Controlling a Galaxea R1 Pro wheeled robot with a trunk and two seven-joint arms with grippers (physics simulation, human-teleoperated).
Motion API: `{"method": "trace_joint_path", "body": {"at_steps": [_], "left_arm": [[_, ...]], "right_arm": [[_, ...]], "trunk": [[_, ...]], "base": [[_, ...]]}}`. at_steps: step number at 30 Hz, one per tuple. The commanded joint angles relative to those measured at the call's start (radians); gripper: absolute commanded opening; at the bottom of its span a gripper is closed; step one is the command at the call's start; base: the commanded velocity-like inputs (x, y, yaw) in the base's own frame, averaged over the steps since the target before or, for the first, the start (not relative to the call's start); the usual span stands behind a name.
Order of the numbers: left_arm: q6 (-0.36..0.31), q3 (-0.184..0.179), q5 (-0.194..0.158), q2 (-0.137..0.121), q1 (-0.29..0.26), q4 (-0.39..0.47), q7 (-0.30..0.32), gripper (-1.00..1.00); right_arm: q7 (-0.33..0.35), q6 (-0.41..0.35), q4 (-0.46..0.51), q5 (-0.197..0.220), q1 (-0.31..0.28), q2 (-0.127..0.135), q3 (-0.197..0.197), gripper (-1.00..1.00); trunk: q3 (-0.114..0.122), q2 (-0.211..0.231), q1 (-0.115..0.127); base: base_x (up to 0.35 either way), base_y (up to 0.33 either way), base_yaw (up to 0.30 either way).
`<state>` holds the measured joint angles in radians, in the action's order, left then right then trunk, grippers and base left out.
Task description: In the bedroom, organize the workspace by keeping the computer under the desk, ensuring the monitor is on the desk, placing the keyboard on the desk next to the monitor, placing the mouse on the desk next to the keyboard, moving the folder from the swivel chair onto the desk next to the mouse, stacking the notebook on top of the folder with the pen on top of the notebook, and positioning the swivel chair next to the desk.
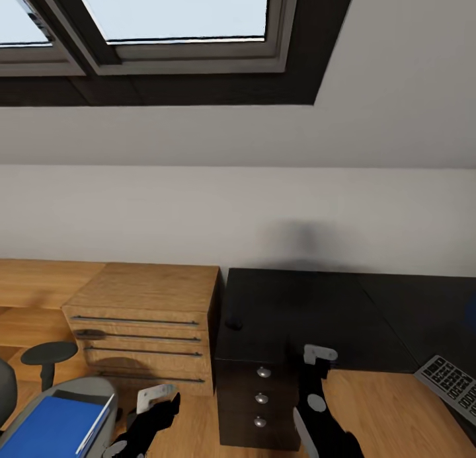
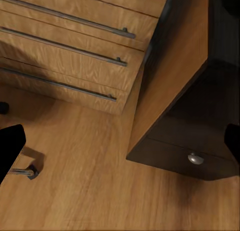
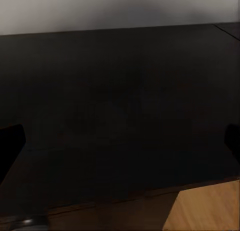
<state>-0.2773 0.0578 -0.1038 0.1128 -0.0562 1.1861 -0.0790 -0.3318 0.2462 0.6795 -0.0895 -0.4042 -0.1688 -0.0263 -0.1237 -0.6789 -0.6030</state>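
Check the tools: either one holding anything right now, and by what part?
Nothing is held. Both wrist views show empty space between the fingers: left tool over floor near the wooden chest, right tool facing the desk.

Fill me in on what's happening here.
A two-armed robot faces the black desk in a bedroom, tidying the workspace. Neither arm holds anything visible. The mouse sits on the desk's near left corner, and the keyboard lies at the far right, seemingly on the desk's edge. The blue folder lies on the swivel chair beside a wooden chest.
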Motion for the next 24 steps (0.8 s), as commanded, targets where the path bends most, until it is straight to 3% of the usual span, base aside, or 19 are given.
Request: {"method": "trace_joint_path", "body": {"at_steps": [1, 5, 6, 7, 8, 10, 12, 18, 24], "left_arm": [[-0.011, 0.000, -0.011, 0.004, -0.001, 0.023, -0.004, 1.00], [-0.023, -0.001, -0.011, 0.023, -0.001, 0.095, -0.005, 1.00], [-0.027, -0.001, -0.011, 0.032, -0.001, 0.119, -0.006, 1.00], [-0.028, -0.001, -0.011, 0.035, -0.001, 0.128, -0.006, 1.00], [-0.030, 0.003, -0.011, 0.040, -0.001, 0.149, -0.006, 1.00], [-0.030, 0.003, -0.011, 0.041, -0.001, 0.151, -0.006, 1.00], [-0.026, 0.005, -0.007, 0.040, -0.001, 0.145, -0.006, 1.00], [-0.023, 0.011, -0.007, 0.028, -0.001, 0.142, -0.004, 1.00], [-0.023, 0.011, -0.008, 0.027, -0.001, 0.141, -0.005, 1.00]], "right_arm": [[-0.005, -0.048, 0.034, -0.008, -0.001, -0.004, -0.001, 1.00], [-0.008, -0.237, 0.151, -0.007, -0.001, -0.006, 0.020, 1.00], [-0.008, -0.330, 0.193, -0.005, -0.003, -0.006, 0.033, 1.00], [-0.008, -0.374, 0.209, -0.005, -0.003, -0.006, 0.039, 1.00], [-0.002, -0.510, 0.250, 0.000, -0.007, -0.006, 0.054, 1.00], [0.007, -0.547, 0.261, 0.005, -0.008, -0.006, 0.057, 1.00], [0.066, -0.592, 0.267, 0.035, -0.009, -0.006, 0.054, 1.00], [0.159, -0.610, 0.256, 0.067, -0.008, -0.006, 0.054, 1.00], [0.174, -0.615, 0.257, 0.075, -0.006, 0.000, 0.053, 1.00]], "trunk": [[0.001, 0.006, 0.003], [0.014, 0.034, 0.019], [0.017, 0.041, 0.023], [0.020, 0.048, 0.026], [0.023, 0.055, 0.030], [0.030, 0.069, 0.038], [0.030, 0.069, 0.038], [0.030, 0.069, 0.038], [0.030, 0.069, 0.038]], "base": [[0.077, 0.000, 0.000], [0.077, 0.000, 0.000], [0.077, 0.000, 0.000], [0.076, 0.000, 0.000], [0.074, 0.000, 0.000], [0.064, 0.000, 0.000], [0.025, 0.000, 0.000], [0.009, 0.000, 0.000], [0.008, 0.000, 0.000]]}}
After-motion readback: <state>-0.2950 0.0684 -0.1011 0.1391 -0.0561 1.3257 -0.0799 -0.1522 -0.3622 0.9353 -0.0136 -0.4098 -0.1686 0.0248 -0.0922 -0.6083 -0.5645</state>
